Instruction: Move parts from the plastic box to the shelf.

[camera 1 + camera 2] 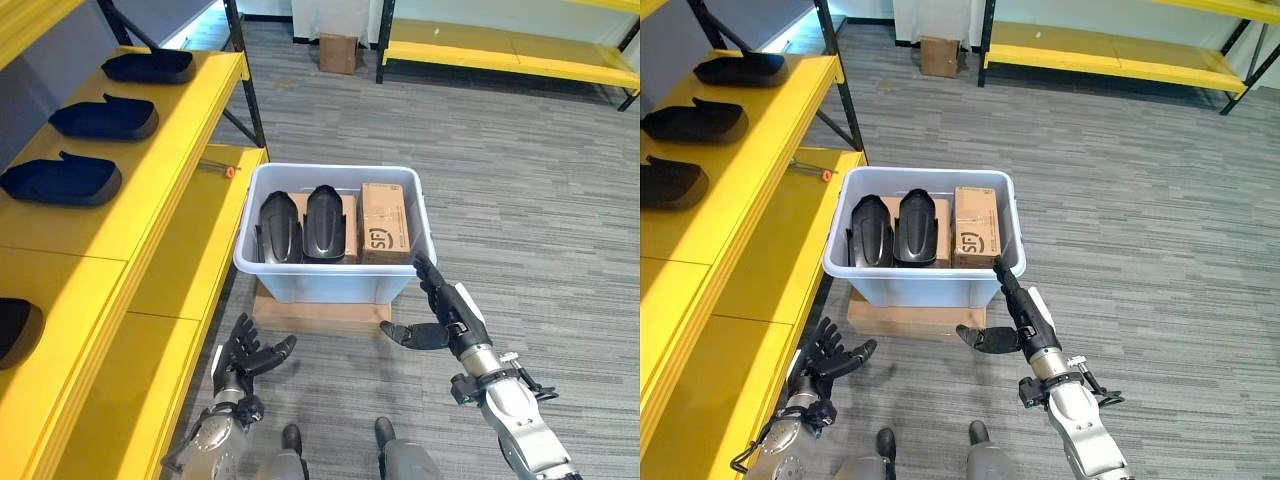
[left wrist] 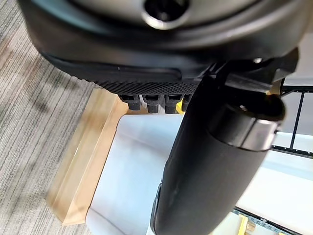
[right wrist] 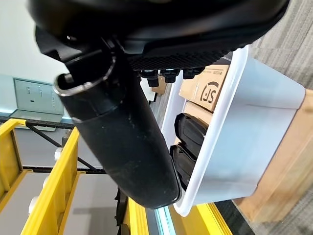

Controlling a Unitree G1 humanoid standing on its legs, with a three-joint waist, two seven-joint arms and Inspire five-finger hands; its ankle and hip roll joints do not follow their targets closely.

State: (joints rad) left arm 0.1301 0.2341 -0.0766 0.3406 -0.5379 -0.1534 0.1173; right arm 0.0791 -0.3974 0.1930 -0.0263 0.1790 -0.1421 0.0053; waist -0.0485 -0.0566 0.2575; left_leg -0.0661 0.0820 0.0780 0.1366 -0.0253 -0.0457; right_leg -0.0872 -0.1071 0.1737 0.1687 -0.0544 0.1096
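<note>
My right hand hangs open and empty at about four o'clock from the plastic box, fingers straight and reaching toward its near right corner, thumb spread sideways. My left hand hovers at seven o'clock from the box, fingers splayed, holding nothing. The head views show the whole layout; my right wrist view looks along the box wall and catches the parts from the side. The box is pale, smooth and translucent with a rolled rim, resting on a cardboard box over grey ribbed carpet. Inside lie two black parts, glossy, elongated and rounded, side by side, with a brown cardboard carton at their three o'clock. At nine o'clock stands the yellow shelf, carrying similar dark parts in a row.
</note>
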